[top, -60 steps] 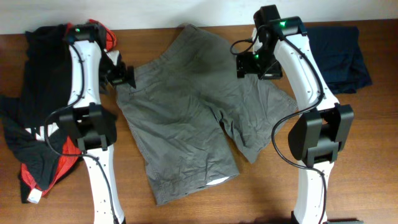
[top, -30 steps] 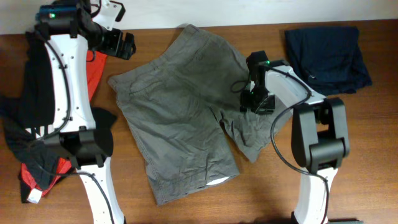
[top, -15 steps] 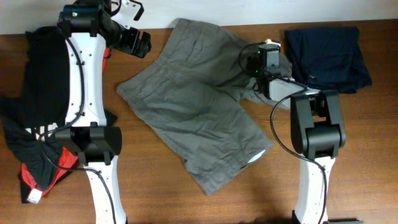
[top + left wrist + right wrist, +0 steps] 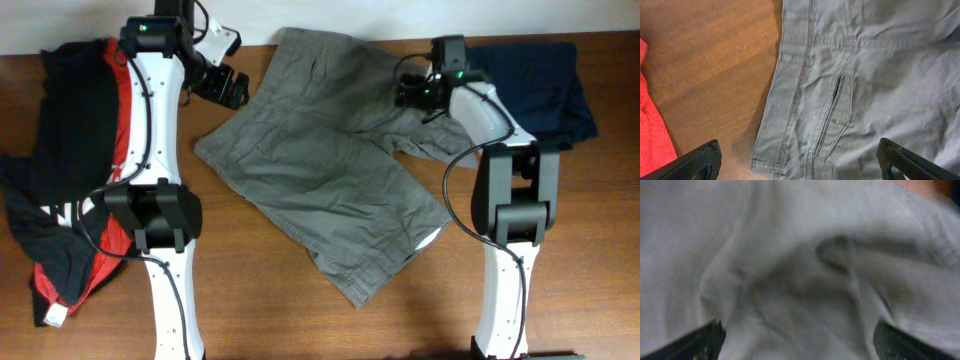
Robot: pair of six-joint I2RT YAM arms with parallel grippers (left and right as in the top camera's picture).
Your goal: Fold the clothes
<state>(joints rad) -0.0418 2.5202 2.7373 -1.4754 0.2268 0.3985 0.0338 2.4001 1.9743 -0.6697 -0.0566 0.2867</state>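
Shorts (image 4: 320,185) have swung diagonal since earlier, now lying from upper middle to lower right of the overhead view. Left gripper (image 4: 228,90) hangs wide over the waistband (image 4: 785,100). Right gripper (image 4: 411,93) is wide, close over bunched cloth. The shorts look like soft, limp cotton, best pinched at the waistband corners.
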